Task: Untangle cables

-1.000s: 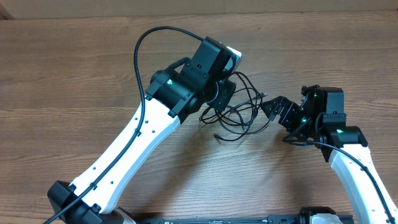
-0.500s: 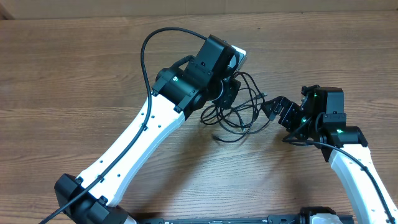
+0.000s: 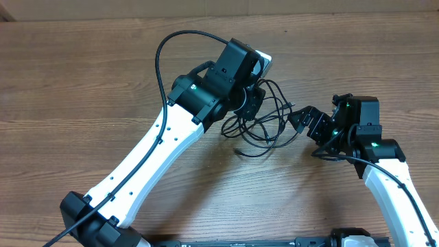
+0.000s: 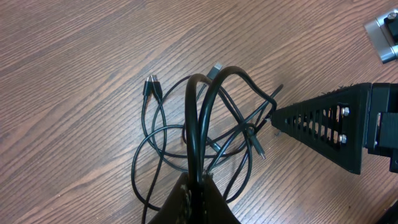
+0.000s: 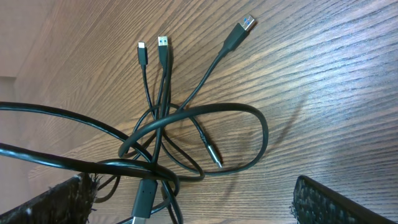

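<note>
Black cables (image 3: pixel 269 122) are lying tangled at the centre of the overhead frame on the wooden table (image 3: pixel 82 82). The left gripper (image 4: pixel 198 188) is clamping two looping strands at the bottom of its own view, while the right gripper (image 3: pixel 306 122) is hovering just right of the tangle, jaws wide apart.

Wrist cameras sit close behind the left gripper (image 4: pixel 198 183) and right gripper (image 5: pixel 196 199), both facing the thin black tangled cables (image 3: pixel 266 127) between them. The high overhead camera, looking straight down, shares that tangle.
</note>
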